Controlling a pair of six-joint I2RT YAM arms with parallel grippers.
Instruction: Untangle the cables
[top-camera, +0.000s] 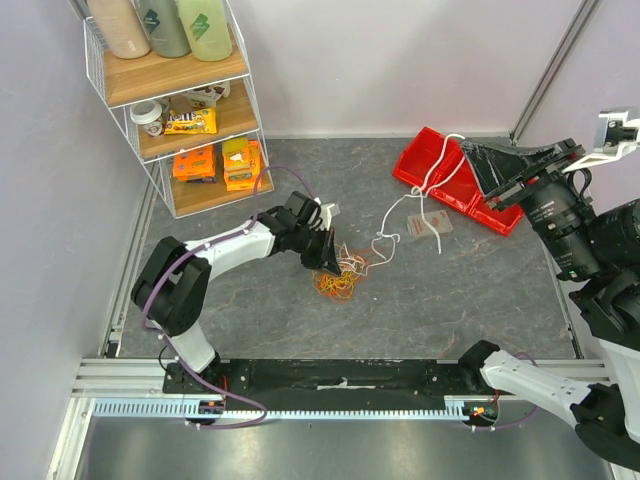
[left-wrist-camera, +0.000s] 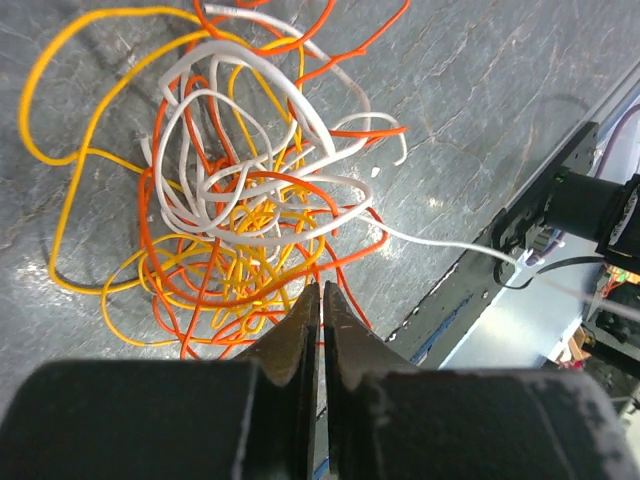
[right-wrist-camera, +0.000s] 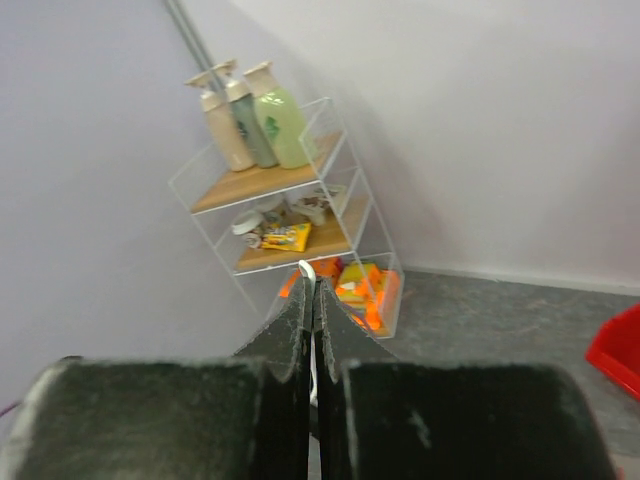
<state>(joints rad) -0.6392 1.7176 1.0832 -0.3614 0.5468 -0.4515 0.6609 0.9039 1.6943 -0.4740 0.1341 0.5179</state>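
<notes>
The cables (top-camera: 340, 278) lie in a small tangle of orange, yellow and white wire on the grey table. In the left wrist view the cables (left-wrist-camera: 240, 200) curl in loops just ahead of my fingertips. My left gripper (top-camera: 330, 262) is down at the tangle's left edge. Its jaws (left-wrist-camera: 322, 292) are shut and no wire shows between them. My right gripper (top-camera: 470, 150) is raised at the far right, shut on a white cable (top-camera: 420, 195) that hangs down toward the tangle. The white cable's end (right-wrist-camera: 308, 270) hangs down below the right gripper (right-wrist-camera: 312, 285).
Red bins (top-camera: 445, 180) stand at the back right, under the right gripper. A flat whitish tag (top-camera: 428, 225) lies on the table below them. A wire shelf (top-camera: 190, 100) with bottles and snacks stands at the back left, and it also shows in the right wrist view (right-wrist-camera: 290, 220).
</notes>
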